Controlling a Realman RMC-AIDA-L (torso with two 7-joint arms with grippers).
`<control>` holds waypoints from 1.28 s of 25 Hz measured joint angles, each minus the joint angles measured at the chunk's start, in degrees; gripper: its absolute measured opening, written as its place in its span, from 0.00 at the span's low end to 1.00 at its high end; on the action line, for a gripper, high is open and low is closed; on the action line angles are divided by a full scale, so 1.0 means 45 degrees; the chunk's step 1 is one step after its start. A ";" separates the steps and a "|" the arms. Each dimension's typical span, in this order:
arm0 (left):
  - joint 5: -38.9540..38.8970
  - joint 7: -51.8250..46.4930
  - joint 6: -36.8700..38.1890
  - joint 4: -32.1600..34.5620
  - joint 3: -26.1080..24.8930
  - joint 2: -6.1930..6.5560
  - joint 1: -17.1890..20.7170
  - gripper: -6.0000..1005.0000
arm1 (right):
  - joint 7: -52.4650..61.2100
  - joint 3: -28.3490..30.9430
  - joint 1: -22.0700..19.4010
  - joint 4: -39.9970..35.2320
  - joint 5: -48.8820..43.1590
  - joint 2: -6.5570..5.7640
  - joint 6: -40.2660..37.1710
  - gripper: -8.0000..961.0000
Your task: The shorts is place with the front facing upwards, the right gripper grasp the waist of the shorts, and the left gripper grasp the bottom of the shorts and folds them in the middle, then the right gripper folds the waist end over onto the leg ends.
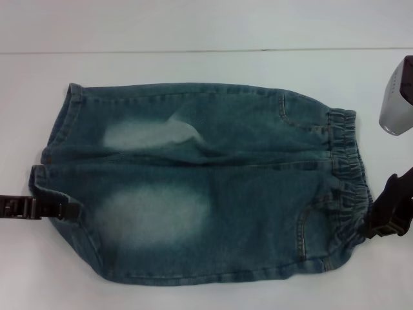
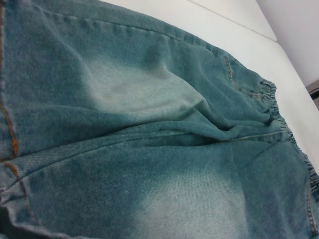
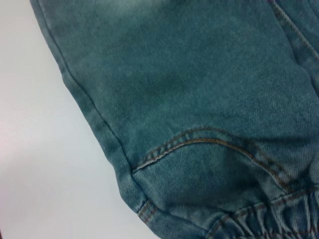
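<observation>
- Faded blue denim shorts (image 1: 200, 187) lie flat, front up, on the white table (image 1: 193, 26).
- The black left gripper (image 1: 39, 208) sits at the flat stitched leg hems (image 1: 48, 174), the lower one; it has the cloth pinched.
- The black right gripper (image 1: 390, 210) sits at the ruffled elastic waistband (image 1: 352, 174); its grip I cannot tell.
- The risk, as I judge it: if either claw catches only one layer, the lengthwise fold will drag crooked and bunch along the centre seam.
</observation>
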 joint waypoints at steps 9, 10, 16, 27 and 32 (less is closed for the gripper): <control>-0.0007 0.0012 0.0160 0.0000 -0.0051 0.0019 -0.0030 0.06 | -0.0086 0.0254 -0.0055 0.0000 0.0021 -0.0072 0.0025 0.04; -0.0047 0.0004 0.0213 0.0000 -0.0064 0.0043 -0.0038 0.06 | -0.0166 0.0442 -0.0062 0.0001 0.0023 -0.0104 -0.0015 0.04; -0.0935 -0.0191 0.0609 0.0000 -0.0318 0.0255 -0.0135 0.06 | -0.0609 0.2142 -0.0181 0.0270 0.0360 -0.0442 -0.0364 0.04; -0.1016 -0.0505 -0.1136 -0.0994 -0.1506 0.0706 -0.1023 0.06 | -0.0264 0.5866 -0.1322 0.2224 0.3802 -0.1578 0.0163 0.04; -0.1253 -0.0518 -0.3001 -0.1656 -0.1530 0.0691 -0.1501 0.06 | -0.0004 0.6810 -0.1406 0.3963 0.4882 -0.1919 0.1538 0.04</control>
